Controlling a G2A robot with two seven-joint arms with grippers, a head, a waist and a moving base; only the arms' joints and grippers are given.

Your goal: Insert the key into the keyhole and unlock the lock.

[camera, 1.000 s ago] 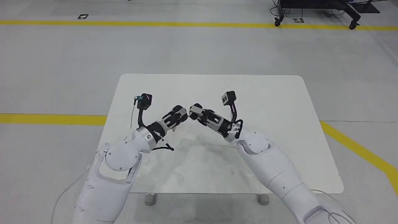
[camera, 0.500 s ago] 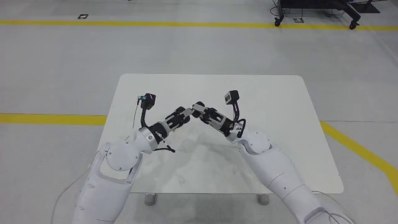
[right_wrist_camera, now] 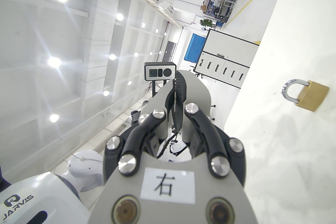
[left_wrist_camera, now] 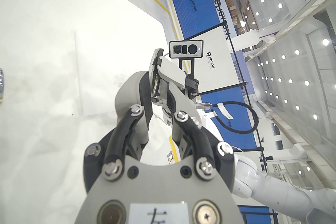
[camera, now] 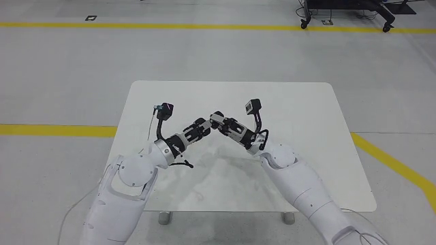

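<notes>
Brass padlock (right_wrist_camera: 312, 96) lies untouched on bench (camera: 306, 109). Right end effector (camera: 216, 118), pinched shut on presumed key (right_wrist_camera: 174, 98), meets part-open left end effector (camera: 202, 123) at its 9 o'clock: probably key handover; keyhole alignment next.

The padlock (right_wrist_camera: 312, 95) has a brass-gold body and a bright silver shackle. The table (right_wrist_camera: 288, 162) is white (faintly smudged with grey). The right gripper (right_wrist_camera: 175, 96) is pale grey, with black ribbed pads (right_wrist_camera: 181, 89), black linkage bars and silver screw heads. The left gripper (left_wrist_camera: 155, 104) wears the same grey, black and silver. The floor (camera: 204, 61) is light grey, striped by yellow lines (camera: 204, 25). The panels (left_wrist_camera: 191, 9) are blue.
</notes>
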